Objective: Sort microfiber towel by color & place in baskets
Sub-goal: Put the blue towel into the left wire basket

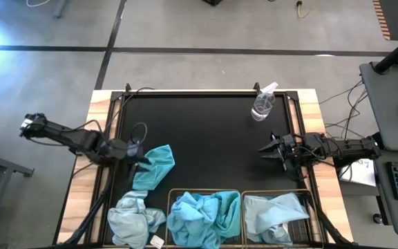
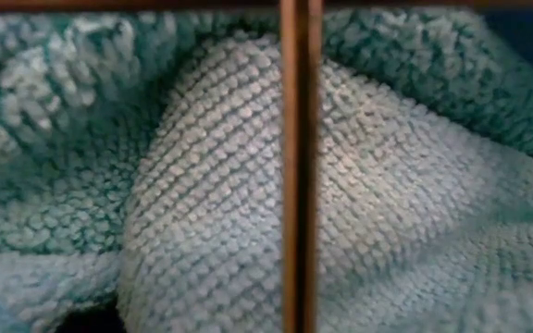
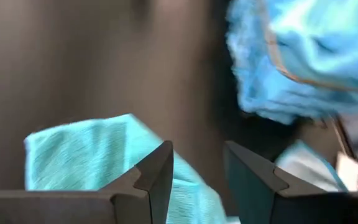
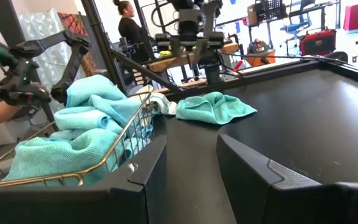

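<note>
A turquoise towel [image 1: 156, 166] [image 4: 216, 106] lies crumpled on the black mat, and a pale grey-blue towel [image 1: 133, 218] is heaped near the table's near edge. My left gripper [image 1: 141, 155] [image 3: 197, 180] is open at the turquoise towel's [image 3: 82, 162] left edge. The left basket [image 1: 204, 191] [image 4: 120, 149] holds turquoise towels [image 1: 202, 214] [image 4: 73, 143]. The right basket [image 1: 276, 193] holds a pale towel [image 1: 271, 213]. My right gripper [image 1: 268, 149] [image 4: 191, 168] waits open over the mat's right side. The low view shows only towels [image 2: 248, 231] behind a basket wire [image 2: 299, 166]. My left gripper has open fingers at the turquoise towel's left edge [image 3: 114, 158], and one finger [image 3: 157, 177] stands in front of the cloth. I cannot tell whether it touches the towel.
A clear spray bottle [image 1: 263, 104] lies on the mat near the far right corner. Bare black mat [image 1: 213, 131] stretches between the two grippers. Cables and a desk stand beyond the table's right edge. A person [image 4: 129, 25] stands in the room behind.
</note>
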{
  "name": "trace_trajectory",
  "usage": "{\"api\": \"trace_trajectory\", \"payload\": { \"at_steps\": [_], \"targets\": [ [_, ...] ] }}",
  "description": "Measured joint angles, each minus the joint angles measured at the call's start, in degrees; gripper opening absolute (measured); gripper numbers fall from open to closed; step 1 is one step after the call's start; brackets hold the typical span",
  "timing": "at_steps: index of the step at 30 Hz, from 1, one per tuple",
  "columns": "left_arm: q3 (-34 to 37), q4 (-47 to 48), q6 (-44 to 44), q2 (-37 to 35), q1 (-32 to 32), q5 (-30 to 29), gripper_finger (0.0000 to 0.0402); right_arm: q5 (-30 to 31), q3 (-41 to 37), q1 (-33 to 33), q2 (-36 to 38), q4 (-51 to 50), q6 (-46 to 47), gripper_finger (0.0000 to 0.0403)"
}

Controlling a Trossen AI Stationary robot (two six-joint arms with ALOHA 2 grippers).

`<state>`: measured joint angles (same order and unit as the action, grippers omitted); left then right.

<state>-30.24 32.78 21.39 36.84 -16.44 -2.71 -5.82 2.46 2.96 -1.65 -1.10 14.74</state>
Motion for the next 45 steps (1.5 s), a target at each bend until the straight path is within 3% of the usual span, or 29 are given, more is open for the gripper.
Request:
{"api": "trace_trajectory", "payload": {
  "at_steps": [11, 23, 27, 34, 45],
  "targets": [
    [0.0, 0.6, 14.3, 7.9, 13.0, 0.7, 0.0126, 0.0, 0.0, 0.0, 0.0, -0.2, -0.5, 0.0134],
    [-0.1, -13.8, 14.6, 18.7, 13.3, 1.3, 0.0126, 0.0, 0.0, 0.0, 0.0, -0.5, -0.4, 0.0134],
    [-0.1, -11.7, 10.9, 22.7, 13.3, 2.1, 0.0126, -0.1, 0.0, 0.0, 0.0, -0.5, -0.4, 0.0134],
    [0.0, -4.7, 12.7, 30.5, 13.3, 1.8, 0.0126, -0.1, 0.0, 0.0, 0.0, -0.6, -0.4, 0.0134],
    [-0.7, -8.9, 13.7, 41.8, 13.3, 2.6, 0.0126, -0.1, 0.0, 0.0, 0.0, -0.5, -0.2, 0.0134]
  ]
}}
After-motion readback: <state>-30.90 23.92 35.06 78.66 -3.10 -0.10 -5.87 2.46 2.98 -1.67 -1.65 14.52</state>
